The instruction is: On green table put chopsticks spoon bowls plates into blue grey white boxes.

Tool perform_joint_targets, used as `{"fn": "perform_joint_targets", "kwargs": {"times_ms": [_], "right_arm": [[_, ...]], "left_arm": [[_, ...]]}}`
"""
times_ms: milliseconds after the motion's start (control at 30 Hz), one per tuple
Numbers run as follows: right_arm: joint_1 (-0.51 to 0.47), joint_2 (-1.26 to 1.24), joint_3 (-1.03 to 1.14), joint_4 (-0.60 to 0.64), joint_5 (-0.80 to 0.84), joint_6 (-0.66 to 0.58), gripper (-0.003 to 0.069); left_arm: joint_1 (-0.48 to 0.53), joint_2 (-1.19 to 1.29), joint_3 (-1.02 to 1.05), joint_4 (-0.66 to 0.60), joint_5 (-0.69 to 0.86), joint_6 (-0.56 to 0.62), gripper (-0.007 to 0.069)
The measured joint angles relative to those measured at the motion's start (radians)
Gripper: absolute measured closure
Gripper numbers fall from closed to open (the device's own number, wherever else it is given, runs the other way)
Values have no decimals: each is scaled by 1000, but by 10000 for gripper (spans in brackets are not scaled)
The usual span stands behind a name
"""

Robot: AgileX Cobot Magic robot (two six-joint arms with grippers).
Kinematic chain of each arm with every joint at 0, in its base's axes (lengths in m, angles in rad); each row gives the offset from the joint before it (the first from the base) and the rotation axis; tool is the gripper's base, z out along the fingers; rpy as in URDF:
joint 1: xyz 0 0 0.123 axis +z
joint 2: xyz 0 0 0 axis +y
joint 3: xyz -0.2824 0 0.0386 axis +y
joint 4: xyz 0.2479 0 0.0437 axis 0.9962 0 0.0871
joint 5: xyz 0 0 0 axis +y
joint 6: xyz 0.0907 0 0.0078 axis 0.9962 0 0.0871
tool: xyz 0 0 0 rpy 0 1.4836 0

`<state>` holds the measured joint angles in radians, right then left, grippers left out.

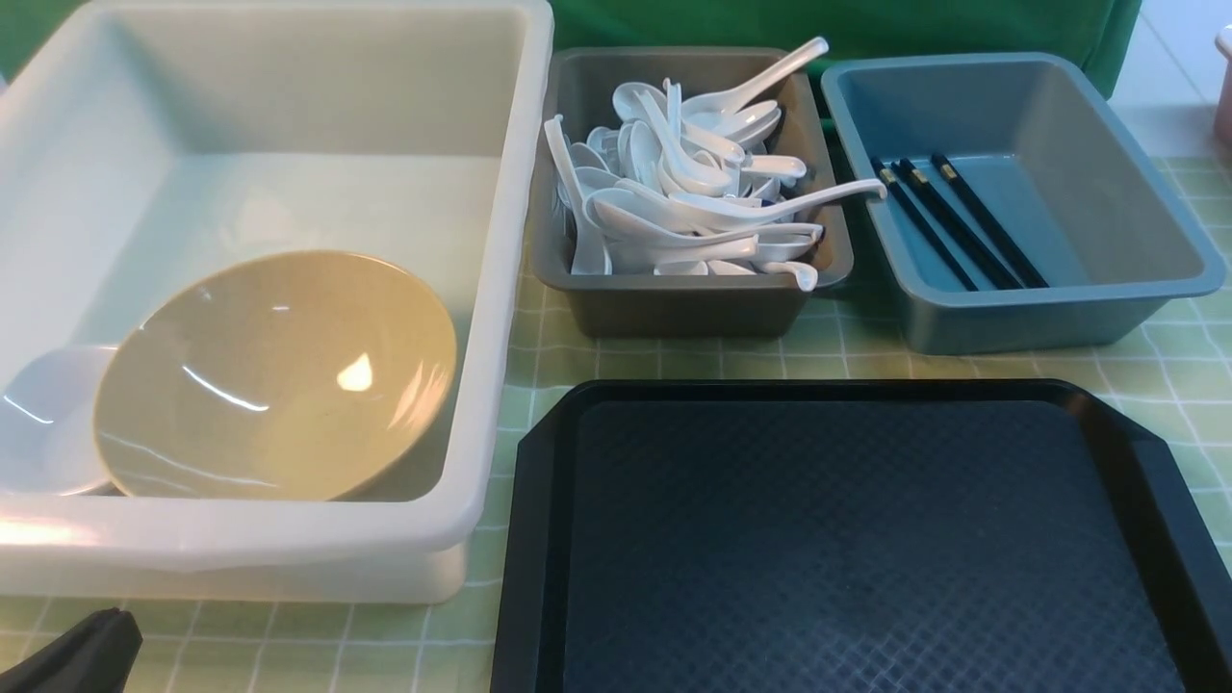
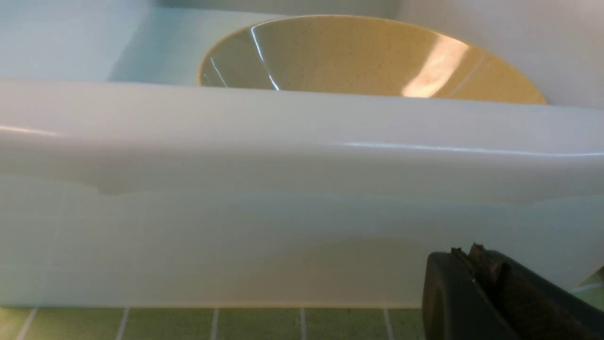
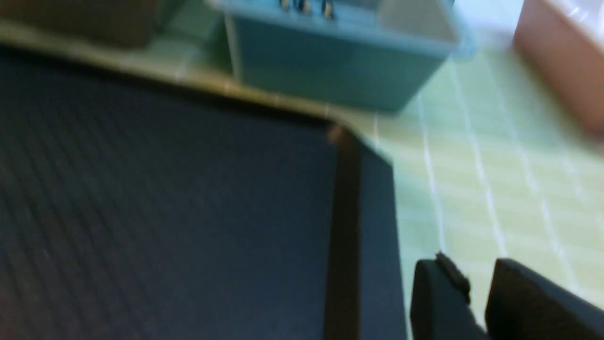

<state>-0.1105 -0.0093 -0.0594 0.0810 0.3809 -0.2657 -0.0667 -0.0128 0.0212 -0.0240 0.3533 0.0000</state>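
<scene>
a: how do the grippers stand?

b: the left gripper (image 2: 476,264) has its jaws pressed together with nothing between them. it sits low over the green table (image 1: 1174,366), just beside the near wall of the white tub (image 2: 283,226). the right gripper (image 3: 476,293) shows a narrow gap between its fingers, empty, hovering above the table just off the black tray (image 3: 165,212) edge. that view is blurred.

a: and the chopsticks?

b: the chopsticks (image 1: 958,226) lie flat in the blue box (image 1: 1059,308), side by side, long axis running diagonally from the far left to the near right, gold-banded thick ends toward the far side.

a: the rest?

b: the spoons (image 1: 693,183) are heaped in the grey box (image 1: 674,308), handles pointing every way, one sticking up over the far rim. the khaki bowl (image 1: 279,375) leans tilted inside the white tub, its opening facing near and up, with a white dish (image 1: 43,423) partly hidden behind it on the left.
</scene>
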Motion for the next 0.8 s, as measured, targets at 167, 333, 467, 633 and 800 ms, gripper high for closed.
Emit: {"fn": "perform_joint_targets", "kwargs": {"times_ms": [167,333,467,633,800], "right_arm": [[-12,0,47,-15,-11,9,484],[-14,0,60,-15,-68,10,476],[-14,0,63,-14,-86,13,475],[-14,0,64,-14,-90,13,469],[-14,0,64,-14,-90,21,465]], "left_arm": [[0,0,0,0,0,0,626],[0,0,0,2,1,0,626],[0,0,0,3,1,0,626],[0,0,0,3,1,0,626],[0,0,0,3,1,0,626]]}}
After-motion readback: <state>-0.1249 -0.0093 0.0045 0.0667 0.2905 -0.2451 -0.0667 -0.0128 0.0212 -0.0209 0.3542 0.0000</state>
